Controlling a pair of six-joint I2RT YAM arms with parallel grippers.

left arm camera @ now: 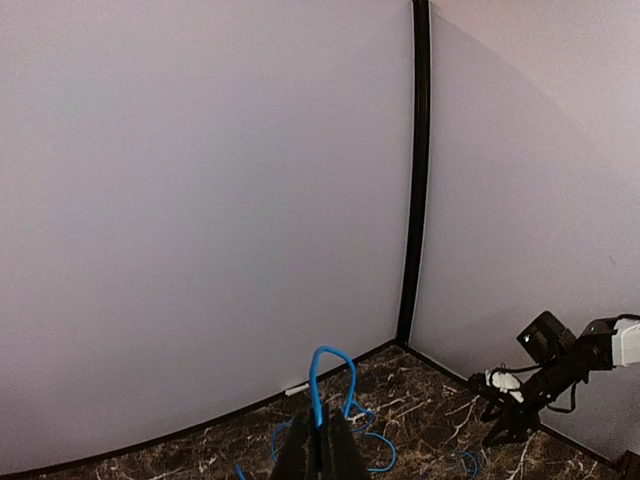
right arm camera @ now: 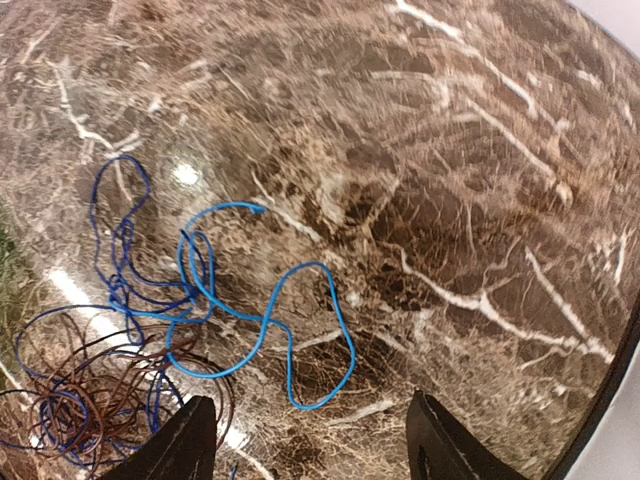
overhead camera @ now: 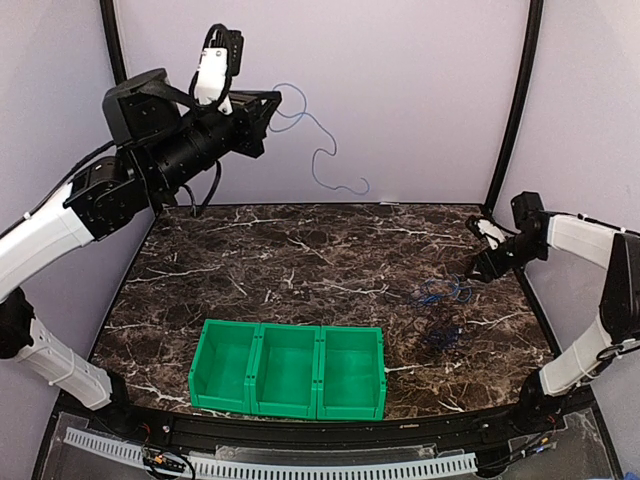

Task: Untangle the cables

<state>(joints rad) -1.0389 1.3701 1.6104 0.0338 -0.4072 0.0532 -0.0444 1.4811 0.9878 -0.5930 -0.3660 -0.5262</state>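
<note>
My left gripper point(overhead camera: 272, 104) is raised high at the back left, shut on a bright blue cable point(overhead camera: 314, 168) that dangles in curls in front of the back wall. In the left wrist view this cable loops point(left arm camera: 318, 385) up out of the closed fingers point(left arm camera: 300, 455). My right gripper point(overhead camera: 478, 268) hovers low over the right side of the table, open, with nothing between its fingertips point(right arm camera: 190, 440). Just ahead of it another blue cable point(right arm camera: 262, 322) lies in curves on the marble. A tangle of dark blue and brown cables point(right arm camera: 80, 400) lies to its left, also visible from above point(overhead camera: 440, 305).
A green bin point(overhead camera: 288, 372) with three compartments stands near the front edge of the marble table point(overhead camera: 300, 260). Grey walls with black corner posts point(left arm camera: 415, 170) close in the back and sides. The right arm point(left arm camera: 545, 375) shows in the left wrist view.
</note>
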